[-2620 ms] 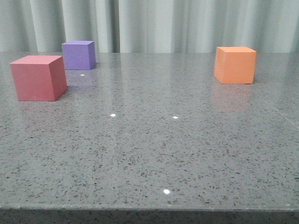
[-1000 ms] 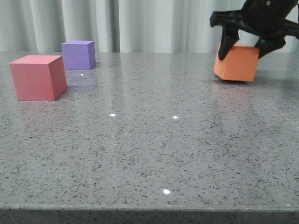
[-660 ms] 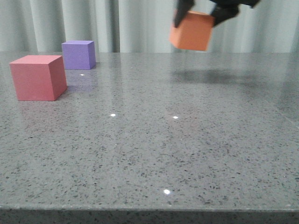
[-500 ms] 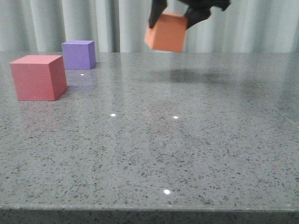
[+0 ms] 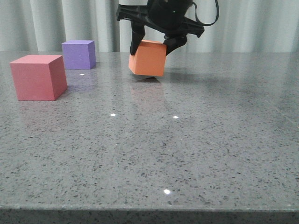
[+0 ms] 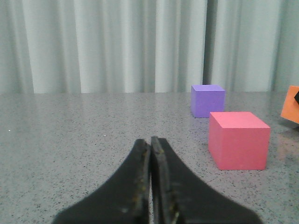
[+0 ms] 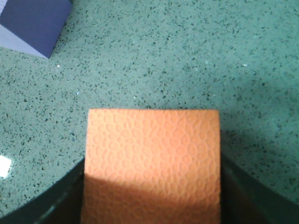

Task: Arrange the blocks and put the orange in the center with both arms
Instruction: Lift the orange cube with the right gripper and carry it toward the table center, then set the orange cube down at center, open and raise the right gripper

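Observation:
My right gripper (image 5: 150,46) is shut on the orange cube (image 5: 148,58) and holds it tilted, low over the table near the back middle; one bottom corner is at or just above the surface. In the right wrist view the orange cube (image 7: 152,163) fills the space between the fingers. The red-pink cube (image 5: 38,77) stands at the left and the purple cube (image 5: 78,54) behind it. My left gripper (image 6: 151,142) is shut and empty, low over the table; the red-pink cube (image 6: 238,146), the purple cube (image 6: 207,100) and an edge of the orange cube (image 6: 290,103) lie beyond it.
The grey speckled table (image 5: 187,149) ends at a front edge at the bottom of the front view. Pale curtains (image 5: 261,23) hang behind the table. A corner of the purple cube (image 7: 32,23) shows in the right wrist view.
My right gripper came in, closed on the orange cube at the back right, lifted it and carried it left; it is now lower, near the table at the back middle.

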Motion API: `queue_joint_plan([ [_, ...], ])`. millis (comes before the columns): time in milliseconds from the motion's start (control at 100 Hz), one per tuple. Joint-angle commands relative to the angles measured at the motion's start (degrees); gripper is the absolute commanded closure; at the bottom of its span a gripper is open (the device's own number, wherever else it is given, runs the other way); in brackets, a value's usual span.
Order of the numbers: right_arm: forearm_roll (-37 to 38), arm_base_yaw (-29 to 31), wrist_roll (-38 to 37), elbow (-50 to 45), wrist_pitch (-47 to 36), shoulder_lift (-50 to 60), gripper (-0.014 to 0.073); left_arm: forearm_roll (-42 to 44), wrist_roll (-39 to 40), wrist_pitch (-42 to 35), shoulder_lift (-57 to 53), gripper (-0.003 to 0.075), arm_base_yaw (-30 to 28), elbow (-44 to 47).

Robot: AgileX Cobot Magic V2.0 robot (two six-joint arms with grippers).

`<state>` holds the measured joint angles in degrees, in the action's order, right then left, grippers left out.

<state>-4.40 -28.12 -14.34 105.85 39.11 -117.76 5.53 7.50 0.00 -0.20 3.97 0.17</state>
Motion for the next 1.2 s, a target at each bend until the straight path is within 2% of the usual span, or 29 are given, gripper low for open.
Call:
queue_joint_plan([
  [0,-0.13,0.01,-0.1,2.22,-2.45,3.64,0.0183,-0.07,-0.07,-4.71,-2.11,0.0741,0.0,2.39],
  [140,-0.13,-0.19,-0.1,2.22,-2.4,3.75,0.0011,-0.07,-0.07,-4.71,-2.11,0.0741,0.0,2.39],
  [250,-0.39,-0.19,-0.1,2.22,-2.53,3.87,-0.0059,-0.07,-0.07,-4.71,-2.11,0.0741,0.0,2.39],
  [650,-0.74,0.7,-0.04,2.29,-2.13,7.98,-0.0049,-0.07,-0.07,-4.71,-2.11,0.0741,0.0,2.39],
  [870,3.05,3.85,0.19,1.02,-0.64,14.09,-0.0041,-0.07,-0.07,-4.71,-2.11,0.0741,0.0,2.39],
  [1050,5.81,8.27,0.19,-7.94,-1.42,21.27,0.0071,-0.07,-0.07,-4.71,-2.11,0.0741,0.0,2.39],
  [1190,7.63,13.33,0.21,-18.65,-2.93,29.27,0.0085,-0.07,-0.07,-4.71,-2.11,0.0741,0.0,2.39],
])
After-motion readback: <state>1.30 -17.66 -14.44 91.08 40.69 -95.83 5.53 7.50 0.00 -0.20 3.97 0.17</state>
